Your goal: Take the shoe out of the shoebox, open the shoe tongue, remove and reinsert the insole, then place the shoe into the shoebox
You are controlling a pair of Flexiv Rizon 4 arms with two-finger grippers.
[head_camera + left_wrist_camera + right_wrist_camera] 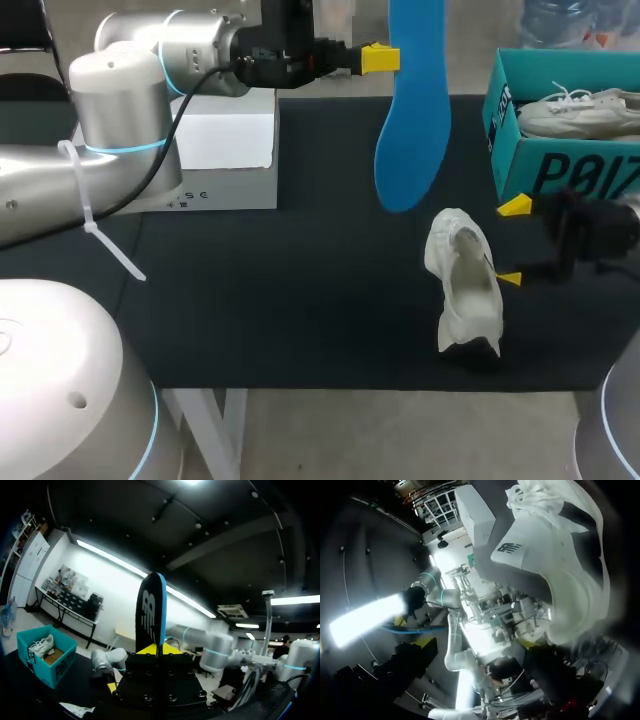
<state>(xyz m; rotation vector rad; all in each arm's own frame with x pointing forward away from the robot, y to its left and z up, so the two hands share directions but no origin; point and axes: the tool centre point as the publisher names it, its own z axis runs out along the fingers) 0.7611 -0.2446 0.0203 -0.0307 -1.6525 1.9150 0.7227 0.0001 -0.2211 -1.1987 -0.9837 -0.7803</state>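
My left gripper (381,58) is held high over the back of the table, shut on the side edge of a blue insole (410,120) that hangs straight down. In the left wrist view the insole (152,612) stands upright, its dark logo side showing, between the yellow tips of the left gripper (157,650). A white shoe (465,285) rests on the black mat (280,290), right of the middle. My right gripper (512,243) stands open just right of the shoe, and nothing is between its fingers. The shoe (560,565) looms close ahead in the right wrist view.
A teal shoebox (560,170) stands open at the back right with a second white shoe (580,110) inside. A closed white box (225,150) sits at the back left. The mat's front edge runs close to the shoe.
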